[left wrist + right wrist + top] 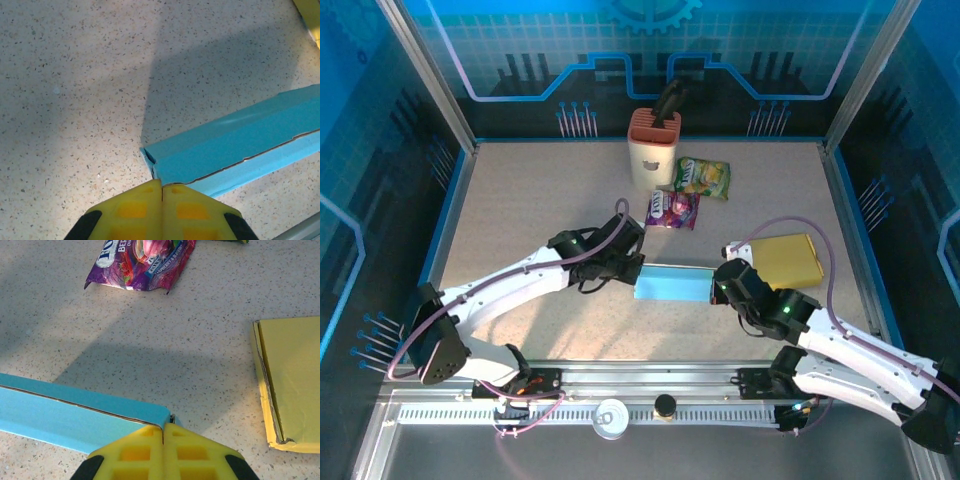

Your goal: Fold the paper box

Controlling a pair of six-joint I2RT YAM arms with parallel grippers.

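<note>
Yellow-padded jaws pressed together, the left gripper (161,197) meets one end of the blue paper box (235,145), its tips touching the ragged corner where a wall folds up. At the opposite end the right gripper (163,437), likewise closed, touches the box's other corner. Seen from above, the box extends long over the middle of the speckled table (520,200), stretched between the two arms. A flat yellow carton (790,260) sits just beyond the right wrist, and a purple snack pouch (671,209) lies farther back.

The fold appears to be at an early stage: one long panel is creased and slightly raised along its length, and the ends do not look tucked in yet. The next move likely calls for both arms to work together, steadying the two ends while the long wall is brought upright.

Whether either pair of tips has a sliver of paper pinched between them, or merely rests against the box, cannot be made out. Each wrist view cuts the box off partway along its length, and from above the arms cover its ends.
</note>
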